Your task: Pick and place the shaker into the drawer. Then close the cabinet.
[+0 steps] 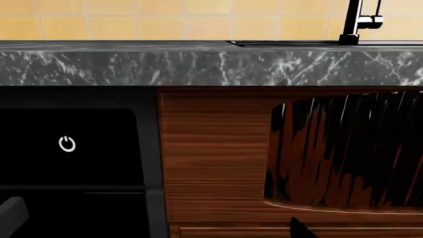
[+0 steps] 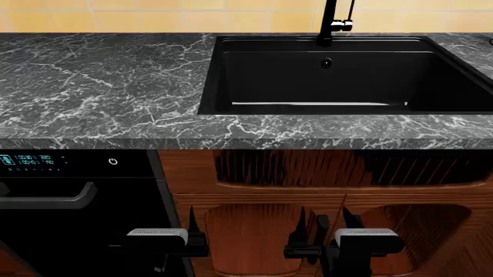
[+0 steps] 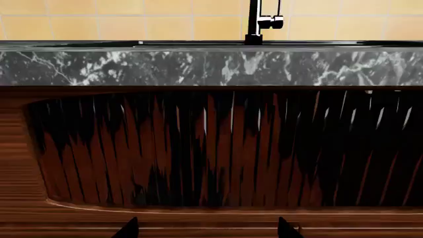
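The shaker is out of view in all three views. No drawer with a black bar handle shows either. Under the sink stands a reddish-brown wooden base unit (image 2: 254, 231) with a vertically ribbed recessed panel (image 2: 347, 167), also seen close up as a ribbed panel (image 3: 211, 148) and at the side as a ribbed panel (image 1: 350, 148). My left gripper (image 2: 173, 231) hovers low before the seam between the dishwasher and the wood, jaws wide apart and empty. Low in front of the wooden fronts, my right gripper (image 2: 324, 222) is open and empty too; its dark fingertips (image 3: 129, 229) show.
A black dishwasher front (image 2: 69, 190) with a grey bar handle and a power symbol (image 1: 67, 144) fills the left. Above runs a dark marble counter (image 2: 100, 81) with a black sink (image 2: 208, 75) and black faucet (image 2: 331, 20), backed by yellow tiles.
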Available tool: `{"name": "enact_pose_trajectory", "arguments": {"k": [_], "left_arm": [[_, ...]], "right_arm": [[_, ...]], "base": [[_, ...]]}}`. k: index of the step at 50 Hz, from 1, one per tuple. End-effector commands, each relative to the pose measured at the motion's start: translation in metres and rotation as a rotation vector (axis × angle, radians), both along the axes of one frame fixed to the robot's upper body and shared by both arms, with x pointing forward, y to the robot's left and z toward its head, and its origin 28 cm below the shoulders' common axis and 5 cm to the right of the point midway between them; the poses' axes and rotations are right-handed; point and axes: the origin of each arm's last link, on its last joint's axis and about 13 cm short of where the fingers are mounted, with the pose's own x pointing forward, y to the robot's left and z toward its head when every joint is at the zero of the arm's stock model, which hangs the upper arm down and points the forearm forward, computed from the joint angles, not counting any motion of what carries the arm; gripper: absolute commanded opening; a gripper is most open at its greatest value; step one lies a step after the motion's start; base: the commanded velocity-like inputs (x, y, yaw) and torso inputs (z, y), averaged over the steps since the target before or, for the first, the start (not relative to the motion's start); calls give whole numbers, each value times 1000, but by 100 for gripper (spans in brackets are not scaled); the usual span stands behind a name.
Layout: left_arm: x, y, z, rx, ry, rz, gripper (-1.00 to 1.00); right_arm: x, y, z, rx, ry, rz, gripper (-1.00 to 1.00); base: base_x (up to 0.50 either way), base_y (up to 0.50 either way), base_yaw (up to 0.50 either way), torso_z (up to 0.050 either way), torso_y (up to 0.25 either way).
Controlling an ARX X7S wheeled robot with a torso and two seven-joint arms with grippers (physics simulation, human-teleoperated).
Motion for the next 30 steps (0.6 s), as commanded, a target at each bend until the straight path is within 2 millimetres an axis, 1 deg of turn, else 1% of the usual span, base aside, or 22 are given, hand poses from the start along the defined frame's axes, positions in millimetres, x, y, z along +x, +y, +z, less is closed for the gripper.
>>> {"name": "enact_pose_trajectory", "arguments": {"k": [1,3,9,24,26,27,29,30], "left_arm": [[-3,1,0,2,-12,2,100],[-3,1,-1,-5,-21,10,100],[3,-1,-3,9,-28,8,100],[4,0,-4,28,-1,15,100],[4,0,-5,36,8,22,100],[4,1,-4,31,24,37,100],[7,3,1,-20,83,12,100],[14,5,12,-62,100,12,100]], "right_arm": [[-2,-1,0,23,-6,-6,100],[-4,-2,0,41,-8,-14,100],[-4,-4,-2,43,6,-20,100],[-3,-5,-3,67,27,-12,100],[-3,-7,-2,92,19,-26,100],[-3,-9,-2,122,30,-44,100],[0,-13,1,168,82,-73,100],[5,-16,10,149,86,-86,100]], "base": [[0,0,0,0,0],[0,92,0,0,0],[0,500,0,0,0],[0,500,0,0,0],[0,500,0,0,0],[0,0,0,0,0],[0,0,0,0,0],[0,0,0,0,0]]}}
